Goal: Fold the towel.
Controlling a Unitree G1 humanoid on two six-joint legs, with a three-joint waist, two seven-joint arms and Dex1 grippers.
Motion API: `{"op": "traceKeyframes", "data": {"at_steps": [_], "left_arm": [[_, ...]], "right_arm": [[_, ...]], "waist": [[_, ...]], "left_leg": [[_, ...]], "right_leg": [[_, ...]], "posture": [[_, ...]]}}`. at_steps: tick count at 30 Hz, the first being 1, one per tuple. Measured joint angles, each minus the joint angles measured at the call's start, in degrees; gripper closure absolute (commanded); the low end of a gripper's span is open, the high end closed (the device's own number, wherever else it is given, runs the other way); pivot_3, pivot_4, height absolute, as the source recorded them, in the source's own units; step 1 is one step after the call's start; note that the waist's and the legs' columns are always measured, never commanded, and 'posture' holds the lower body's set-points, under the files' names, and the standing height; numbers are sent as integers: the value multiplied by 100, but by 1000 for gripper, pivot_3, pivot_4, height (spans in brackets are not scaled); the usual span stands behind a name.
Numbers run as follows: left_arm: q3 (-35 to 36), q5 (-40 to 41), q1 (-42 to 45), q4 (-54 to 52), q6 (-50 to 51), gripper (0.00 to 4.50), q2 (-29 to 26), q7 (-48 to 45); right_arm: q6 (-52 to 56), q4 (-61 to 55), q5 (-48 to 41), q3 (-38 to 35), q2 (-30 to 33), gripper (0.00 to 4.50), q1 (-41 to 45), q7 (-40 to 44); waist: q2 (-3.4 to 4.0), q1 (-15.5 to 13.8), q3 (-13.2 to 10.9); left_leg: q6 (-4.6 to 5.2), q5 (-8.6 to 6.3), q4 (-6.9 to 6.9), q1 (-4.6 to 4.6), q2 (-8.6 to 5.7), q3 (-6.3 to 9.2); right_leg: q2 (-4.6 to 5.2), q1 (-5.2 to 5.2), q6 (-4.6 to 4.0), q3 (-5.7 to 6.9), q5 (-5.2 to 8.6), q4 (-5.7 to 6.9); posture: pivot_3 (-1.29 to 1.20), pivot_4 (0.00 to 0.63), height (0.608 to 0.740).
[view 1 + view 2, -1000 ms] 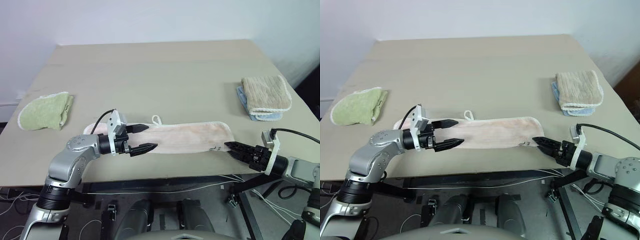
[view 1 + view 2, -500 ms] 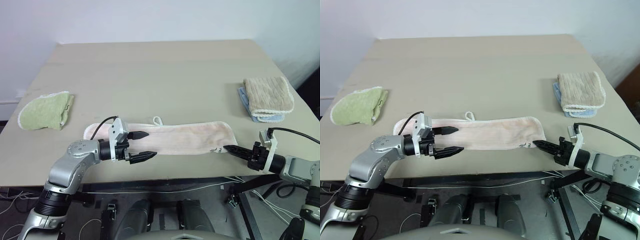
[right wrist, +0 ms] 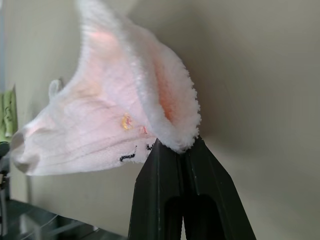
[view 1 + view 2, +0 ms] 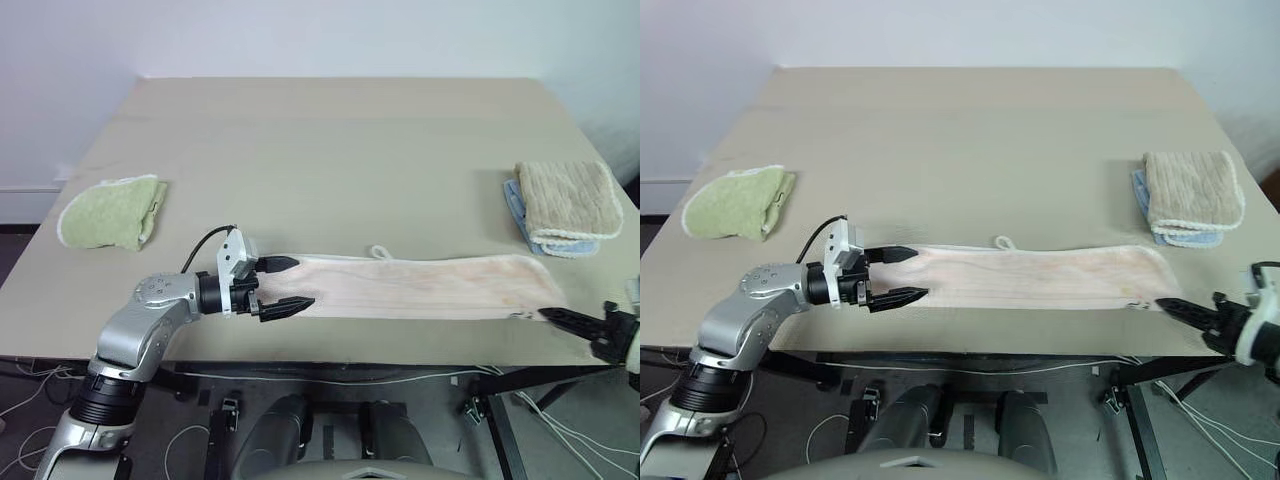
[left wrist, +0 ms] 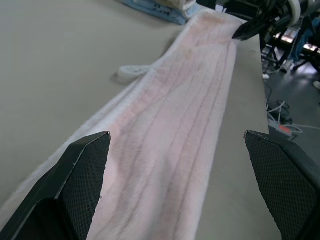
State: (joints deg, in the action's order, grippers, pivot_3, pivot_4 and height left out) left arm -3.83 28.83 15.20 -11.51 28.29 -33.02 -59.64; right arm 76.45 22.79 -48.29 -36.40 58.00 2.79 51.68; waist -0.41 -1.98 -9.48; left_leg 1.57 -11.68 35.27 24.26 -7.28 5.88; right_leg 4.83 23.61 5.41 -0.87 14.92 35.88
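Observation:
The towel point(image 4: 420, 288) is a long pale pink strip stretched flat along the table's front edge, with its small loop point(image 4: 379, 251) on the far side. My left gripper point(image 4: 303, 282) hovers open over the towel's left end, and the cloth point(image 5: 170, 135) runs out between its two fingers point(image 5: 85, 165). My right gripper point(image 4: 560, 320) is at the table's front right corner, shut on the towel's right corner. In the right wrist view that fluffy corner point(image 3: 170, 115), with a tiny dark mark, is pinched at the fingertips point(image 3: 165, 165).
A folded light green towel point(image 4: 110, 212) lies at the left of the table point(image 4: 330, 150). A beige ribbed towel point(image 4: 570, 198) sits on a blue cloth point(image 4: 520, 205) at the right. Cables hang below the front edge.
My right gripper has shut on the towel's right corner and pulled it to the right, sliding the whole towel along. The left gripper has stayed open at the left end. The camera view has shifted.

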Motion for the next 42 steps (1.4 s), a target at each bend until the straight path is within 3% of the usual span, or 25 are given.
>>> {"op": "traceKeyframes", "data": {"at_steps": [8,21,31,42], "left_arm": [[-2,-15,111,209,-9,0,0,-40],[-5,-130,64,206,-39,0,-108,-138],[-75,-221,74,203,-55,0,-113,-149],[-170,-282,125,232,-64,0,-56,-118]], "right_arm": [[-410,-417,122,325,38,4470,265,206],[-2073,-2613,835,1562,1067,4470,447,1223],[-2597,-4265,1184,2803,1056,4470,865,1263],[-2834,-4405,1546,3749,363,4470,1432,1049]], "waist": [[27,6,-3],[37,-19,-6],[37,-25,-6],[35,-33,-7]], "left_leg": [[9,6,1,4,3,-3],[-1,0,0,17,3,-4],[-2,0,1,27,3,-6],[0,2,0,28,4,-10]], "right_leg": [[-4,7,12,-2,-7,2],[-3,21,11,-3,-5,1],[-1,34,1,-3,0,1],[-2,42,15,-9,-9,11]], "posture": [[0,150,740],[0,150,740],[0,150,740],[0,150,740]]}}
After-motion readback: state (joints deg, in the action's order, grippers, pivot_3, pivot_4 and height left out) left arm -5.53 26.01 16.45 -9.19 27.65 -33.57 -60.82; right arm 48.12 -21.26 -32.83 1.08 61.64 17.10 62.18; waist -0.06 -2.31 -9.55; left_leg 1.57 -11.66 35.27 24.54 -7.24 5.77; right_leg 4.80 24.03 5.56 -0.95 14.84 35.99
